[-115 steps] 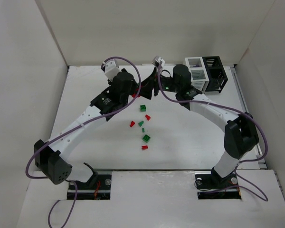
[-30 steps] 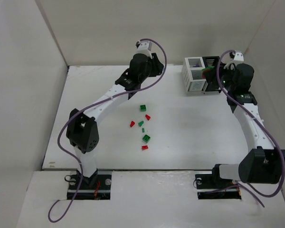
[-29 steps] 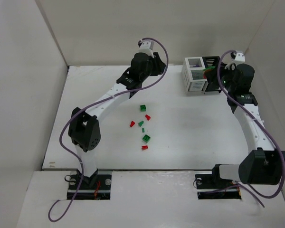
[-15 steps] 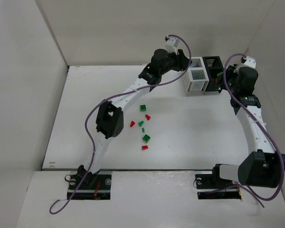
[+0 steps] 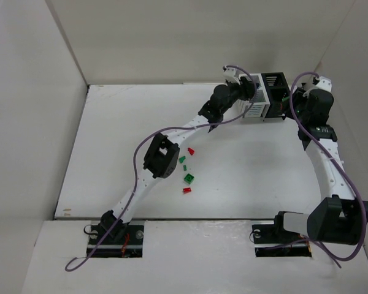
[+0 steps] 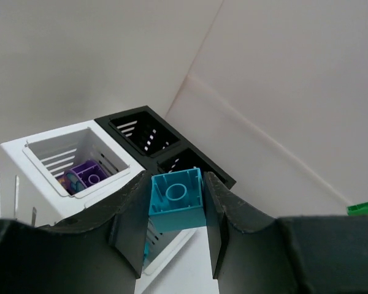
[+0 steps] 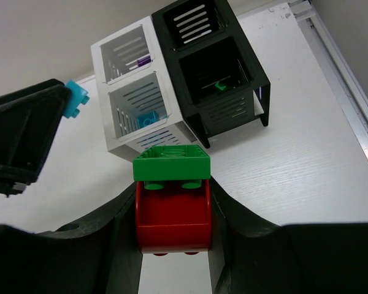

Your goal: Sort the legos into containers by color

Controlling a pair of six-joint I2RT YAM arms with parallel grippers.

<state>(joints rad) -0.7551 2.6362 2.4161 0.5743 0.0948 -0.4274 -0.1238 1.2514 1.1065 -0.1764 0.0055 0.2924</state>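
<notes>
Partly hidden: from above, the left gripper (image 6: pixel 175 180) is only a dark block over the containers, so its jaws are read from the left wrist view. The left arm (image 5: pixel 172 131) stretches over the table and covers the ground just beside the loose legos (image 5: pixel 189 178).
Hard to make out: the inside of the black container (image 7: pixel 230 107) is dark. A small green piece (image 7: pixel 219 86) shows in its cell nearer to the right gripper, but the farther cell I cannot read.
Surface: white table (image 5: pixel 110 153) with a fine grain and a metal rail (image 7: pixel 349 116) along its edge, to the right of the right gripper.
Room: plain pale walls (image 5: pixel 172 43) stand on three sides.
Left gripper: clamped on a teal brick (image 6: pixel 176 199), which is pinched between both fingers with its round stud facing the wrist camera.
Right gripper (image 7: pixel 172 196): clamped on a red brick (image 7: pixel 173 220). A green brick (image 7: pixel 172 162) sits stacked on it, just past the fingertips.
Containers: the white container (image 6: pixel 15 184) is just ahead of and below the left gripper. It has a purple brick (image 6: pixel 86 174) in the cell ahead-left of the fingers and a teal piece (image 7: pixel 148 118) in the other cell. The black container is joined to its far side, straight ahead of the right gripper.
Loose legos: red and green ones lie on the table, well behind both grippers.
In the way: the left gripper's tip stands at the left of the white container as seen from the right gripper. A purple cable (image 5: pixel 135 165) hangs along the left arm.
</notes>
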